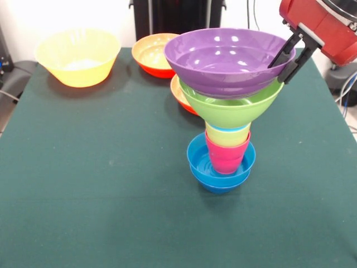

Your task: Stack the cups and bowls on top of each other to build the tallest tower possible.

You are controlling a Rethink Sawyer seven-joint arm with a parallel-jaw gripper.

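A: Here's the tower (226, 125), and it's a tall one; small blue bowls (220, 164) at the base, the pink cup (227, 155) nested in them, the yellow cup (227, 135) above that with a sliver of light blue at its rim, then the lime green bowl (231, 106); and capping it all, the purple bowl (226, 58)

B: And the gripper (289, 56)?

A: At the purple bowl's rim, one black finger inside the wall, one outside; pinching that rim, I'd say, so the placing step looks to be in hand; the whole stack hangs below and to the side of it

B: Is the bowl seated?

A: It looks settled into the green one, though tipped a touch; hard to be sure

B: So what's next?

A: My read: let go gently and lift clear without dragging the rim; that narrow cup stem under two wide bowls looks top-heavy, and any sideways tug could topple it

B: Anything left to add?

A: Beyond the tower from the gripper, an orange bowl (152, 53) stands free; another orange bowl (183, 96) peeks out behind the green one; farthest off, the large yellow bowl (78, 56); all candidates
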